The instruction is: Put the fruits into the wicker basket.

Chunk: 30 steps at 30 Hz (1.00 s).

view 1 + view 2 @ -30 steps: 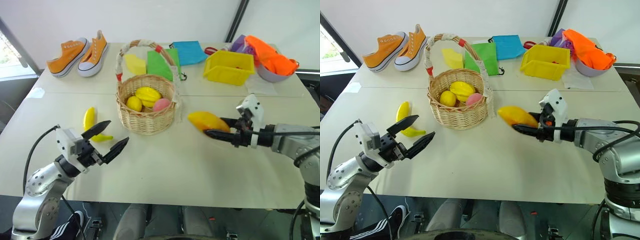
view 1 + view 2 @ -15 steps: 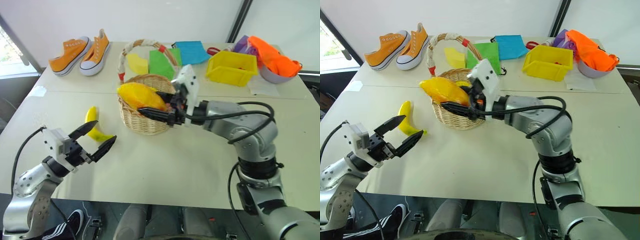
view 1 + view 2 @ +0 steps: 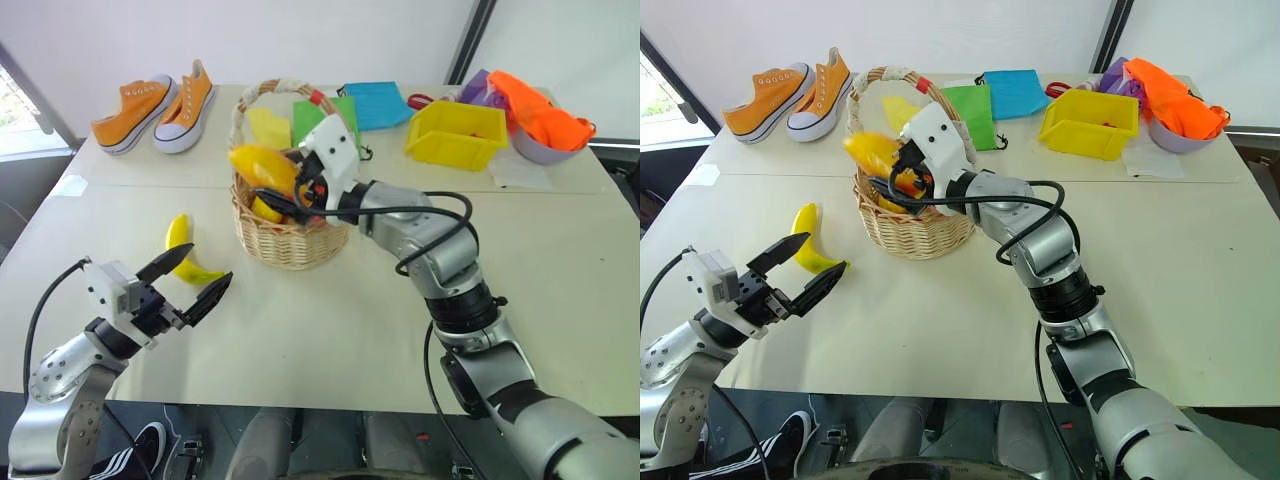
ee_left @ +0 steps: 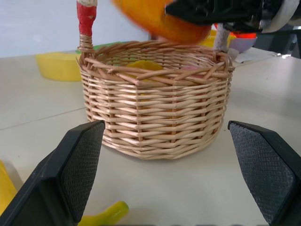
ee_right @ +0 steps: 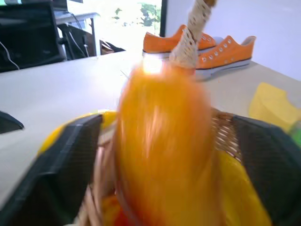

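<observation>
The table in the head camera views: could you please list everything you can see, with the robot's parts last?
Table: 1, cream.
Shoes: 2, orange, far left.
Basket: 1, tan wicker, centre.
Mango: 1, orange-yellow, above the basket.
Banana: 1, yellow, left of the basket.
Cloths: 3, yellow, green, blue, behind the basket.
Bin: 1, yellow, far right.
Bowl: 1, pale, beyond the bin.
Left end effector: open, near the banana.
Right end effector: open, either side of the mango.

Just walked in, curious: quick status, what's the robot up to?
Right gripper open, mango between its fingers above wicker basket. Left gripper open, empty. Banana on table, not yet picked. Nothing blocking.
</observation>
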Tool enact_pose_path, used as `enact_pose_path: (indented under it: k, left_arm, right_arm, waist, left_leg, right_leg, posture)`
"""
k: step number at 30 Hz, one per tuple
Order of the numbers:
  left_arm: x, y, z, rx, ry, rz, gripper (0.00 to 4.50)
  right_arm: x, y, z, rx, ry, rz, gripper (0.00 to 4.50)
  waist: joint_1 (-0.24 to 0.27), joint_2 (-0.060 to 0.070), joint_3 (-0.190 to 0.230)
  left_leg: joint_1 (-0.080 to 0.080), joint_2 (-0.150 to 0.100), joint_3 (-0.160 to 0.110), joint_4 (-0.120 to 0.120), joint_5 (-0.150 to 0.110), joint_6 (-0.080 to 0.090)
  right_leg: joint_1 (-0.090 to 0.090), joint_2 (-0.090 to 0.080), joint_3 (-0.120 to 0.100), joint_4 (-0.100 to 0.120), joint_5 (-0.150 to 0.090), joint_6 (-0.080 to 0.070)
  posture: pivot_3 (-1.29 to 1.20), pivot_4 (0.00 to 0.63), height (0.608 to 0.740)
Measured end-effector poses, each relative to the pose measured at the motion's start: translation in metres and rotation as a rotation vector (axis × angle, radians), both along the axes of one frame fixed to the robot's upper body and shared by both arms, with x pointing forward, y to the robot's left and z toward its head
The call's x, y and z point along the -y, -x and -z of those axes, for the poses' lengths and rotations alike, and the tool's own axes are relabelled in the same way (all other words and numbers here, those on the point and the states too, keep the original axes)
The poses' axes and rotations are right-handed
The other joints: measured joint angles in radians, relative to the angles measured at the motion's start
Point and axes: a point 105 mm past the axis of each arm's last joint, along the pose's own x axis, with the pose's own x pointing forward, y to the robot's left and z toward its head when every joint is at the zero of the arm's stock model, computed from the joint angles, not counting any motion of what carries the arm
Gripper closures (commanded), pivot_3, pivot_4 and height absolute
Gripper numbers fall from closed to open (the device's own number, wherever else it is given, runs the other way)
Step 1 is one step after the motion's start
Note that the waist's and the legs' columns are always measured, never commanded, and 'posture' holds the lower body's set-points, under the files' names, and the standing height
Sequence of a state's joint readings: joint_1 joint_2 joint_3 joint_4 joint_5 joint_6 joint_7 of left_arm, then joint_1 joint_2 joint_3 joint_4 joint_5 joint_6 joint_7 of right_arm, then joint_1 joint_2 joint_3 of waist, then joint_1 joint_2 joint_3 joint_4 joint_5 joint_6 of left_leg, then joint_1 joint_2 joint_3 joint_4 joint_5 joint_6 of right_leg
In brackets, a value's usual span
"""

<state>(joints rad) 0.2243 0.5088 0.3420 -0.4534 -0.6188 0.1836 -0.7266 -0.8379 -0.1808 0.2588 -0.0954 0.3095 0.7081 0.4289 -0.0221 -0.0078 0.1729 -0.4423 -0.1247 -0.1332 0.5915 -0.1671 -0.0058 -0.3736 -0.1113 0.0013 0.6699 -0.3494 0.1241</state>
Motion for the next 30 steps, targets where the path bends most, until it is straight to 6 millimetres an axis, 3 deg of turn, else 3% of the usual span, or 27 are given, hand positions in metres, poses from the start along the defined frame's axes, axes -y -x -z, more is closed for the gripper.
enact_pose_path:
  k: [5, 8, 12, 16, 21, 26, 30]
  left_arm:
    - [-0.002, 0.000, 0.001, -0.005, 0.007, -0.023, 0.00]
    - [-0.007, -0.002, 0.001, -0.007, 0.015, -0.064, 0.00]
    - [-0.025, -0.004, 0.007, -0.073, 0.015, -0.180, 0.00]
    - [-0.047, -0.016, 0.005, -0.171, -0.023, -0.381, 0.00]
    - [-0.067, -0.038, -0.011, -0.200, -0.037, -0.658, 0.00]
    - [-0.072, -0.050, 0.000, -0.303, 0.052, -0.823, 0.00]
    - [-0.070, -0.063, 0.011, -0.390, 0.097, -0.831, 0.00]
  right_arm:
    - [0.005, 0.008, -0.006, 0.031, -0.009, -0.043, 0.03]
    - [0.022, 0.020, -0.006, 0.010, -0.034, -0.115, 0.03]
    - [0.061, 0.045, -0.006, 0.045, 0.005, -0.240, 0.03]
    - [0.102, 0.065, 0.014, 0.082, 0.194, -0.304, 0.03]
    - [0.106, 0.081, 0.016, 0.156, 0.271, -0.398, 0.03]
    - [0.112, 0.087, 0.018, 0.189, 0.349, -0.451, 0.03]
    - [0.112, 0.083, 0.019, 0.178, 0.323, -0.434, 0.03]
  waist:
    - [0.003, 0.000, 0.000]
    - [0.008, 0.000, 0.000]
    - [0.010, 0.000, 0.000]
    - [0.011, -0.001, 0.000]
    - [0.003, -0.001, 0.000]
    - [0.014, -0.005, -0.001]
    - [0.011, -0.006, -0.001]
  left_leg:
    - [0.000, 0.000, 0.000, 0.000, 0.000, 0.000]
    - [0.000, 0.000, 0.000, 0.000, 0.000, 0.000]
    - [0.000, 0.000, 0.000, 0.000, -0.001, 0.001]
    - [0.000, 0.000, 0.000, 0.001, -0.001, 0.001]
    - [0.000, 0.001, 0.001, 0.001, -0.001, 0.001]
    - [-0.001, 0.000, 0.000, 0.003, -0.001, 0.001]
    - [0.000, 0.000, 0.000, 0.003, 0.000, 0.001]
  right_leg:
    - [0.000, 0.000, 0.000, 0.000, 0.000, 0.000]
    - [0.001, 0.000, 0.000, -0.001, 0.000, 0.000]
    - [0.001, -0.001, 0.000, -0.002, 0.000, 0.000]
    - [0.001, -0.001, -0.001, -0.001, 0.000, 0.000]
    - [0.001, 0.000, -0.001, 0.000, 0.000, 0.001]
    - [0.002, -0.001, -0.001, 0.000, 0.001, 0.002]
    - [0.002, -0.001, -0.001, 0.000, 0.001, 0.002]
  posture:
    - [0.00, 0.150, 0.740]
    - [0.00, 0.150, 0.740]
    - [0.00, 0.150, 0.740]
    - [0.00, 0.150, 0.740]
    - [0.00, 0.150, 0.740]
    - [0.00, 0.150, 0.740]
    - [0.00, 0.150, 0.740]
